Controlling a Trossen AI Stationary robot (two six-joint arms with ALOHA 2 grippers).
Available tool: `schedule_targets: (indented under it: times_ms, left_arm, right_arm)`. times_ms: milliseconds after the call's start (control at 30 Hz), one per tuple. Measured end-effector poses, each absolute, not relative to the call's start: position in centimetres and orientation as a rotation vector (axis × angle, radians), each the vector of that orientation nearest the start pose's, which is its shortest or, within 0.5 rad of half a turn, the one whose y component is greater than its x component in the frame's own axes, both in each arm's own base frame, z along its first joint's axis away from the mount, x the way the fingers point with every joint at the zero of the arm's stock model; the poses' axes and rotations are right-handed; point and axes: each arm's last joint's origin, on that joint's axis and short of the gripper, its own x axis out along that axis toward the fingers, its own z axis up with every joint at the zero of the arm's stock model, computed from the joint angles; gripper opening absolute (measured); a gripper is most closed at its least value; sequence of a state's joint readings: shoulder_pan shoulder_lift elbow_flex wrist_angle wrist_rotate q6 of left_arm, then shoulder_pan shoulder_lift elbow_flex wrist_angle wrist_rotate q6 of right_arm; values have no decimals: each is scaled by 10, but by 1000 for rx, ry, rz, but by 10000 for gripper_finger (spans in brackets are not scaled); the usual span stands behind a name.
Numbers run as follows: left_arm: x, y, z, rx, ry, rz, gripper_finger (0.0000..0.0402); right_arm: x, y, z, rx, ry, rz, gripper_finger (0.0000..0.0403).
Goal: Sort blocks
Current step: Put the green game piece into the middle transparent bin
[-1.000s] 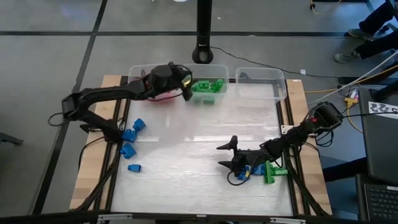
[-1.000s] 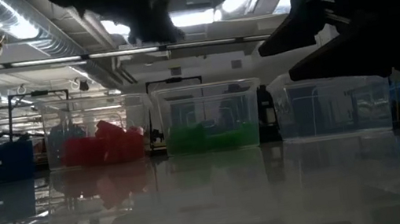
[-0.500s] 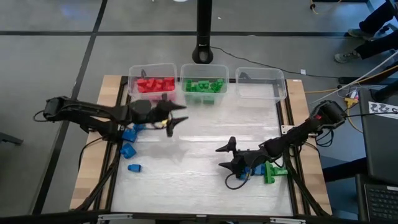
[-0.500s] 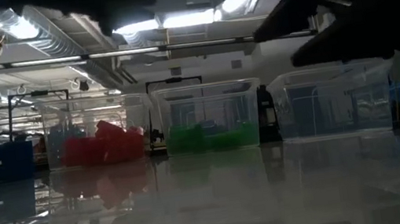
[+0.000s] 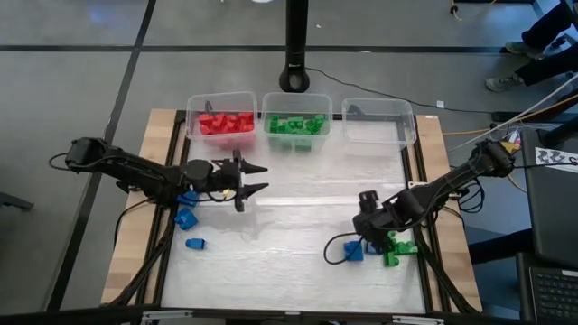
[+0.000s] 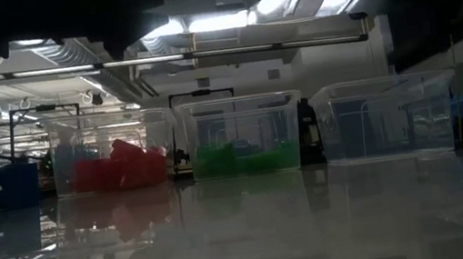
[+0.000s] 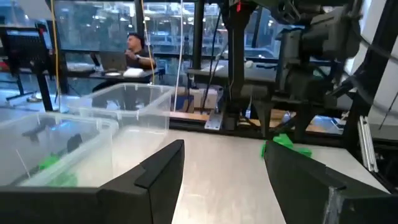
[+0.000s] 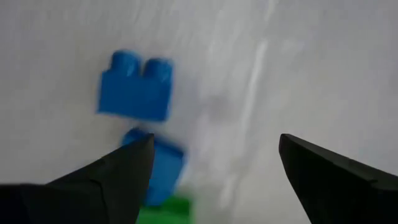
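Along the table's (image 5: 289, 203) far edge stand three clear bins in a row. The left bin (image 5: 219, 116) holds a heap of red blocks (image 5: 225, 123), the middle bin (image 5: 296, 115) a smaller layer of green blocks (image 5: 296, 125), and the right bin (image 5: 378, 120) has no blocks that can be made out. From table height the same order shows: red fill (image 6: 118, 170), green fill (image 6: 245, 159), then the clear-walled right bin (image 6: 383, 116).

Loose blocks lie in two groups. Near the left edge a few blue blocks (image 5: 187, 217) sit together, with one more (image 5: 195, 243) a little nearer the front. Toward the front right a blue block (image 5: 353, 252) lies just beside a green piece (image 5: 394, 252).

The left gripper (image 5: 251, 178) hangs over the table just right of the left blue group, its fingers (image 7: 163, 169) spread apart with nothing between them. The right gripper (image 5: 365, 200) points down over the front-right group, released and empty; past its fingers (image 8: 118, 168) a blue two-stud block (image 8: 135, 87) lies flat, a second blue block (image 8: 158, 163) is near it, and a green edge (image 8: 165, 210) is touching that one.
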State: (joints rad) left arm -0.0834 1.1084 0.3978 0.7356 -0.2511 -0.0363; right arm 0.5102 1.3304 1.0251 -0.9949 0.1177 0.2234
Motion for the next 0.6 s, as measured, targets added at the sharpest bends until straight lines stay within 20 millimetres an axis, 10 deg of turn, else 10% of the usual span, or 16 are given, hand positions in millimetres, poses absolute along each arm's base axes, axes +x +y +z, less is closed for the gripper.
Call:
schedule_targets:
  times_ms: [600]
  left_arm:
    - [223, -14, 223, -15, 21, 158, 212]
  right_arm:
    - [153, 139, 218, 119, 1645, 19, 344]
